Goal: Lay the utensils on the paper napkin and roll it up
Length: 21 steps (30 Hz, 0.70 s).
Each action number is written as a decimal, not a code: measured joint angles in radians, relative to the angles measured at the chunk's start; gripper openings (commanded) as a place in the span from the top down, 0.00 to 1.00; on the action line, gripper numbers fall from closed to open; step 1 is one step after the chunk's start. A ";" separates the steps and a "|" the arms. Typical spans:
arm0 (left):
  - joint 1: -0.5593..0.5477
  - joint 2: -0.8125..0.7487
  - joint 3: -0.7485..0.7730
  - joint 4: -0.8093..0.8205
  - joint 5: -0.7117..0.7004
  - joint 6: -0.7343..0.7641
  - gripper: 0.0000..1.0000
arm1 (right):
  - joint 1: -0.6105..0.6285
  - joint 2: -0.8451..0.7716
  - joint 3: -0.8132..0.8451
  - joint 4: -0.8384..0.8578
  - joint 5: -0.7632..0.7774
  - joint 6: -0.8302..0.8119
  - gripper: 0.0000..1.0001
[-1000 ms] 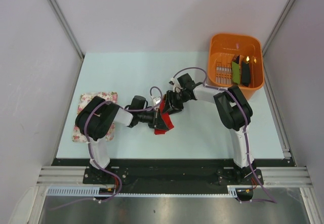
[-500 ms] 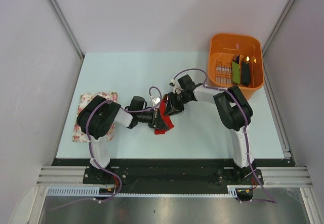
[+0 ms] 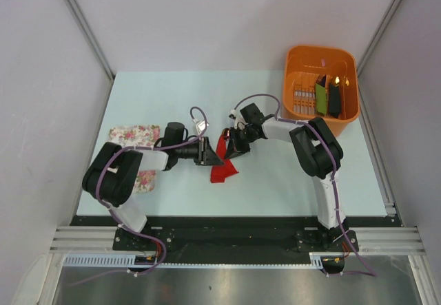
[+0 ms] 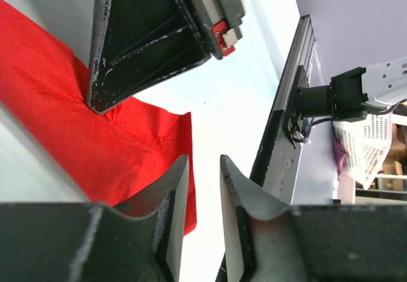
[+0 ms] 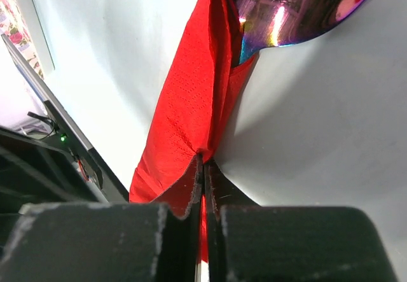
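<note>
Spoon bowl (image 5: 299,8) cut off at the top edge; its handle hidden within the paper napkin (image 5: 191,104).

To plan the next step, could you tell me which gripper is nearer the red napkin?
The right gripper: its jaws pinch the napkin; the left gripper sits beside it, open.

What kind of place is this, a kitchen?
Probably a robot test booth, not a kitchen: plain grey walls close around a pale table, and a left arm and right arm are bolted to metal rails at its near edge.
</note>
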 measured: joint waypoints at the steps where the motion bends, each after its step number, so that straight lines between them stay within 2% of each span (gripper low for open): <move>1: 0.006 -0.018 0.000 -0.014 0.000 0.008 0.74 | 0.000 0.000 0.000 0.000 0.000 0.000 1.00; 9: 0.012 0.021 -0.035 -0.085 -0.003 0.051 0.89 | 0.001 0.000 0.000 0.000 0.000 -0.002 1.00; 12: 0.026 0.093 -0.042 -0.092 -0.004 0.053 0.95 | 0.001 0.000 0.001 -0.001 0.000 -0.002 0.86; 13: 0.038 0.117 -0.039 -0.078 0.021 0.043 0.98 | 0.001 0.000 0.002 -0.002 0.000 0.000 0.74; 15: 0.057 0.151 -0.038 -0.045 0.071 0.015 1.00 | 0.001 0.000 0.003 -0.003 -0.008 0.010 0.63; 16: 0.064 0.159 -0.038 -0.039 0.080 0.007 1.00 | 0.000 0.000 0.008 -0.003 -0.015 0.015 0.55; 21: 0.073 0.182 -0.032 -0.024 0.108 -0.019 1.00 | 0.003 -0.005 0.023 -0.001 -0.034 0.050 0.41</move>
